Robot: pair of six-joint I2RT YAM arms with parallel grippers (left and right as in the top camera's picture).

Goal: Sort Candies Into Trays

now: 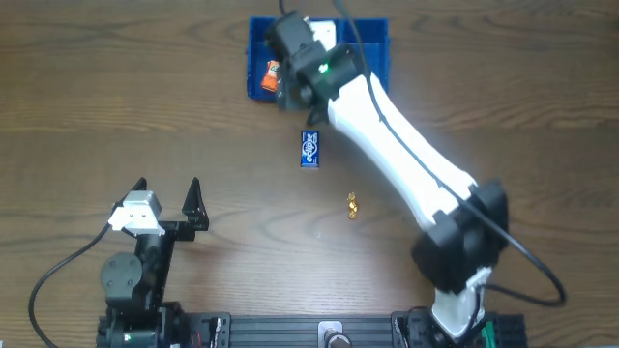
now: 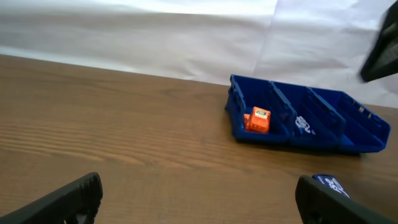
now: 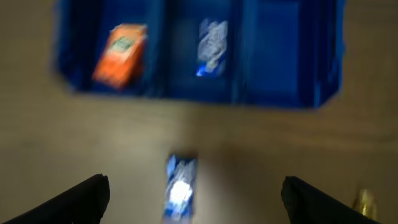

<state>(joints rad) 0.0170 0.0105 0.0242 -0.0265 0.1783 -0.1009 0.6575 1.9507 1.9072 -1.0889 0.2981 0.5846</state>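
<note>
A blue tray [image 1: 377, 56] with three compartments stands at the table's far middle. In the right wrist view its left compartment holds an orange candy [image 3: 120, 54] and its middle one a silver-blue candy [image 3: 212, 46]. A blue wrapped candy [image 1: 309, 149] lies on the table in front of the tray, and a small gold candy [image 1: 352, 205] lies nearer. My right gripper [image 3: 194, 214] hangs open above the blue wrapped candy [image 3: 181, 186], holding nothing. My left gripper [image 1: 166, 193] rests open at the near left, far from the candies.
The tray's right compartment [image 3: 283, 50] looks bare. In the top view the right arm's white link [image 1: 397, 145] slants across the table from the near right up to the tray. Open wood surface lies to the left of the tray.
</note>
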